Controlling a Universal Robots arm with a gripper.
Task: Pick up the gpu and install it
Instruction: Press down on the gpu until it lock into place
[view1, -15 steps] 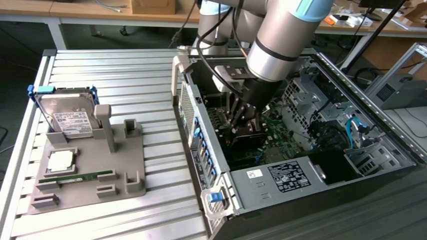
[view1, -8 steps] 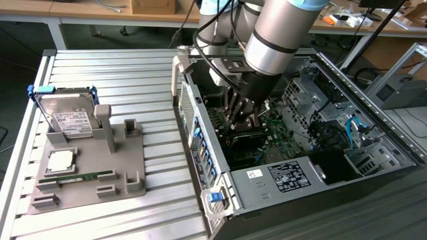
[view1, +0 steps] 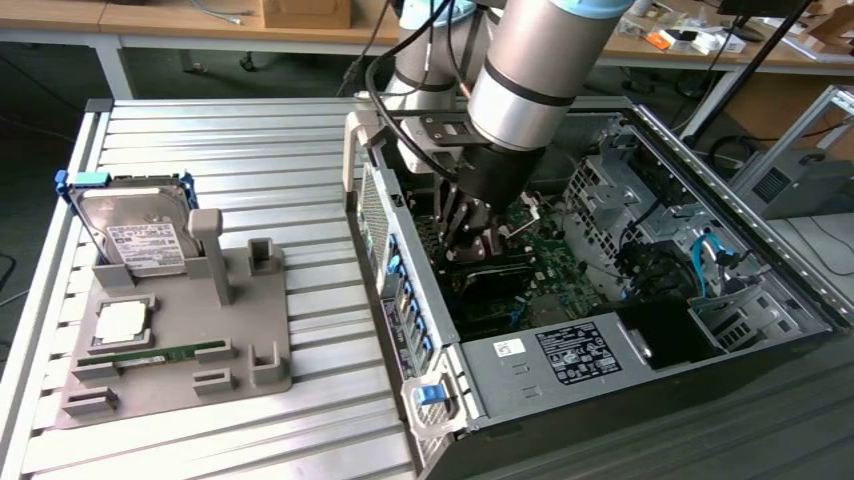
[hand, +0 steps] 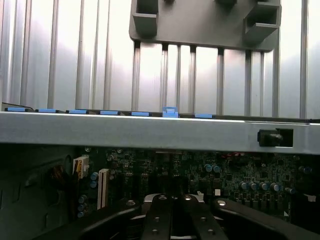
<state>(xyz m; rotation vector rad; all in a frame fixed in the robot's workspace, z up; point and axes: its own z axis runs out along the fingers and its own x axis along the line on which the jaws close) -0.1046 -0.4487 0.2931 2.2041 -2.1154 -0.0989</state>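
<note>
**user1:** what's the wrist cam got?

**user2:** the hand (hand: 172, 220), fingers (hand: 159, 217) pressed together, hanging over the green motherboard (hand: 200, 172) inside the case. A white connector (hand: 103, 187) stands near one end of the board, with little blue capacitors (hand: 257, 186) scattered around.

**user1:** and past that?

**user2:** the grey case wall (hand: 150, 132) with blue clips (hand: 170, 112) along its edge, then the ribbed tabletop (hand: 65, 55) and a grey holder tray (hand: 205, 22) on it.

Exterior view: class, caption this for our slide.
Robot arm's hand lowered inside open computer case; hard drive waits on gray tray.
</note>
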